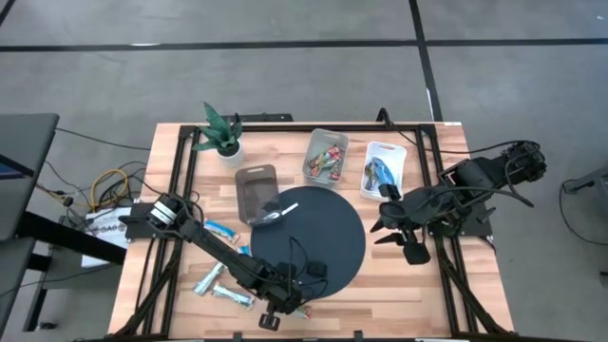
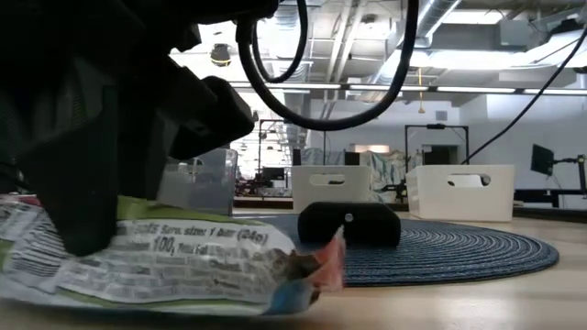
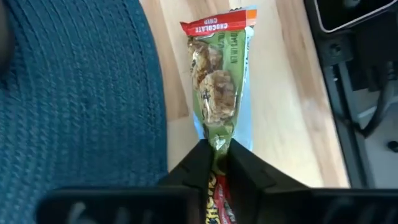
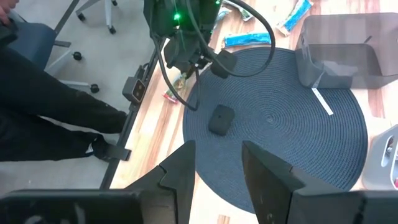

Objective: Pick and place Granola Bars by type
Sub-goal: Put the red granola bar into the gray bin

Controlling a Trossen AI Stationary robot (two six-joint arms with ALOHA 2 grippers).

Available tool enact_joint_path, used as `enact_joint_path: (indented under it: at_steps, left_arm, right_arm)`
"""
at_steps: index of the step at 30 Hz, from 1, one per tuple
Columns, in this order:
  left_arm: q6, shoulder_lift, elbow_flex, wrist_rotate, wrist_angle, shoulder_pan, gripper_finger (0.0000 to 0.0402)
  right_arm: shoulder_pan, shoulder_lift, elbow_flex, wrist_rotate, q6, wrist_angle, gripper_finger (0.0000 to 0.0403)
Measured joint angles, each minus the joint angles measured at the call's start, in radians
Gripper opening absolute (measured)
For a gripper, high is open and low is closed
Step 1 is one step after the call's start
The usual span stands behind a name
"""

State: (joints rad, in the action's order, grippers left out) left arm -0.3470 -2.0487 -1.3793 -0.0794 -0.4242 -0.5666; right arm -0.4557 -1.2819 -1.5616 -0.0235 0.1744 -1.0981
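My left gripper (image 1: 275, 312) is at the table's near edge, beside the dark round mat (image 1: 328, 223), shut on a green-and-red granola bar (image 3: 217, 87). Light blue-and-white bars (image 1: 223, 231) (image 1: 211, 281) lie flat on the wood to the table's left. Red/green bars fill a clear bin (image 1: 326, 157), and blue ones a white bin (image 1: 383, 171). My right gripper (image 4: 217, 165) is open above the mat's right edge and touches nothing. My left gripper pinches the green-and-red bar between its two fingers where the wrapper narrows (image 3: 217, 144), partway along its length, coming slanting down from above. The red-edged end (image 3: 217, 25) reaches out ahead of the fingers. In the low view the bar (image 2: 174, 266) lies along the wood.
A small black block (image 1: 313, 271) and a white stick (image 1: 282, 211) lie on the mat. An empty grey clear bin (image 1: 256, 193) stands at the mat's far-left rim, and a potted plant (image 1: 223, 133) at the far edge. A person in dark clothing (image 4: 43, 93) stands beyond the table's near edge.
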Motion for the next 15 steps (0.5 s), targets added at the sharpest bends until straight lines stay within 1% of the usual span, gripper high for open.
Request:
enact_joint_path:
  at_steps: [2, 5, 8, 10, 15]
  left_arm:
    - [-0.025, 0.002, -0.001, -0.015, -0.001, 0.001, 0.0012]
    - [-0.070, 0.022, 0.001, -0.017, -0.019, 0.004, 0.0008]
    - [-0.117, 0.083, 0.001, 0.031, -0.061, 0.013, 0.0006]
    - [-0.149, 0.141, 0.001, 0.112, -0.117, 0.025, 0.0003]
    - [-0.280, 0.321, 0.001, 0.404, -0.231, 0.099, 0.0002]
  right_arm:
    - [0.000, 0.000, 0.000, 0.000, -0.007, 0.000, 0.0122]
    - [0.000, 0.000, 0.000, 0.000, -0.011, -0.001, 0.0122]
    - [0.000, 0.000, 0.000, 0.000, -0.017, -0.014, 0.0122]
    - [0.000, 0.000, 0.000, 0.000, -0.017, -0.030, 0.0122]
    - [0.000, 0.000, 0.000, 0.000, -0.017, -0.034, 0.0122]
